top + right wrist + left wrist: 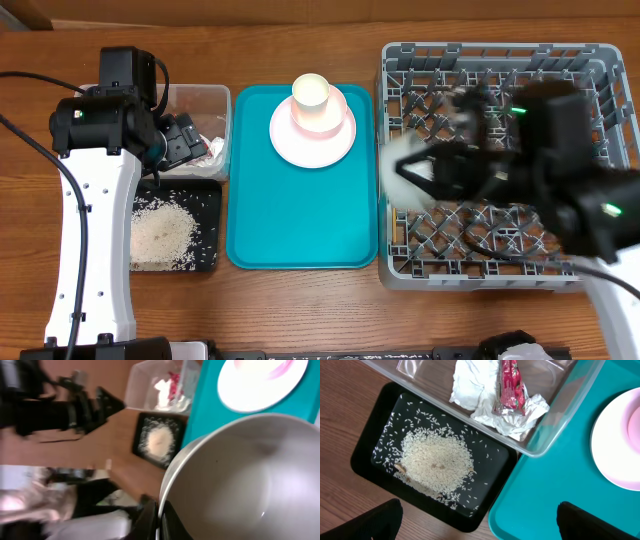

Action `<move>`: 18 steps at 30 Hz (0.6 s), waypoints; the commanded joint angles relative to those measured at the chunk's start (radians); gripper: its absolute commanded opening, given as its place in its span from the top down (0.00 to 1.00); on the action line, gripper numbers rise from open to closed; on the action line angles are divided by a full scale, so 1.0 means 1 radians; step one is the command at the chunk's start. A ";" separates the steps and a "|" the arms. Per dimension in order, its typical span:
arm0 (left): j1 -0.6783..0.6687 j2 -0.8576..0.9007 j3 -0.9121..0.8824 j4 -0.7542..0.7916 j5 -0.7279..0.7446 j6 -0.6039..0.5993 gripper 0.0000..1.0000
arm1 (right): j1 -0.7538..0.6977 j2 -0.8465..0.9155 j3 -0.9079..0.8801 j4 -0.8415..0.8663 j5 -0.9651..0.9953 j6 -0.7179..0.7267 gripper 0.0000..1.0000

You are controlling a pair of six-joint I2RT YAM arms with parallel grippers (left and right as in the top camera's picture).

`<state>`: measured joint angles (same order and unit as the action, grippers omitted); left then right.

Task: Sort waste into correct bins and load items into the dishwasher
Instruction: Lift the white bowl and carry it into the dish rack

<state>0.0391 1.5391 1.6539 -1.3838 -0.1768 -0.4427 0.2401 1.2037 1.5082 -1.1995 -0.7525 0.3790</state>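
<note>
You have on view: serving tray (300,220), plain teal; rack (500,48), grey grid; shallow tray (367,462), black, speckled with white rice (435,462); wrapper (510,385), red; tissue (470,382), white; plate (285,140), pale; cup (312,100), pink; bowl (250,485), white; table (300,40), brown wood grain

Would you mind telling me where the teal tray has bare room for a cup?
The teal tray is bare from the plate down to its near rim. Its far end is crowded: the plate with a pink cup on it.

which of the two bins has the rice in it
The shallow black tray holds the rice; the clear tub beside it holds crumpled tissue and a red wrapper instead.
</note>
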 commanded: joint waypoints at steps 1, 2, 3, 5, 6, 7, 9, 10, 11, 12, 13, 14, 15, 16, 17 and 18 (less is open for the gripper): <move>0.000 0.003 0.010 0.001 -0.006 -0.003 0.00 | -0.125 -0.059 0.023 -0.106 -0.299 -0.135 0.96; 0.000 0.003 0.010 0.001 -0.006 -0.003 0.00 | -0.151 -0.065 0.023 -0.144 -0.325 -0.171 0.96; 0.000 0.003 0.010 0.001 -0.006 -0.003 0.00 | -0.190 -0.072 0.023 -0.205 -0.351 -0.220 0.96; 0.000 0.003 0.010 0.001 -0.006 -0.003 0.00 | -0.257 -0.075 0.023 -0.297 -0.369 -0.296 0.96; 0.000 0.003 0.010 0.001 -0.006 -0.003 0.00 | -0.284 -0.075 0.023 -0.328 -0.368 -0.320 0.96; 0.000 0.003 0.010 0.001 -0.006 -0.003 0.00 | -0.314 -0.073 0.023 -0.354 -0.369 -0.347 0.96; 0.000 0.003 0.010 0.001 -0.006 -0.003 0.00 | -0.356 -0.069 0.023 -0.380 -0.373 -0.370 0.96; 0.000 0.003 0.010 0.001 -0.006 -0.003 0.00 | -0.372 -0.067 0.023 -0.382 -0.378 -0.373 0.96; 0.000 0.003 0.010 0.001 -0.006 -0.003 0.00 | -0.382 -0.063 0.023 -0.381 -0.387 -0.380 0.96; 0.000 0.003 0.010 0.001 -0.006 -0.003 0.00 | -0.393 -0.059 0.023 -0.380 -0.405 -0.386 0.96; 0.000 0.003 0.010 0.001 -0.006 -0.003 0.00 | -0.400 -0.053 0.023 -0.378 -0.423 -0.388 0.96; 0.000 0.003 0.010 0.001 -0.006 -0.003 0.00 | -0.406 -0.047 0.023 -0.376 -0.441 -0.388 0.96; 0.000 0.003 0.010 0.001 -0.006 -0.003 0.00 | -0.408 -0.040 0.023 -0.372 -0.457 -0.388 0.96; 0.000 0.003 0.010 0.001 -0.006 -0.003 0.00 | -0.410 -0.032 0.023 -0.364 -0.468 -0.388 0.96; 0.000 0.003 0.010 0.001 -0.006 -0.003 0.00 | -0.410 -0.024 0.023 -0.353 -0.473 -0.388 0.96; 0.000 0.003 0.010 0.001 -0.006 -0.003 0.00 | -0.410 -0.015 0.023 -0.344 -0.473 -0.388 0.96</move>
<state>0.0395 1.5391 1.6539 -1.3842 -0.1768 -0.4427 -0.1631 1.1690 1.5127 -1.5612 -1.1564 0.0242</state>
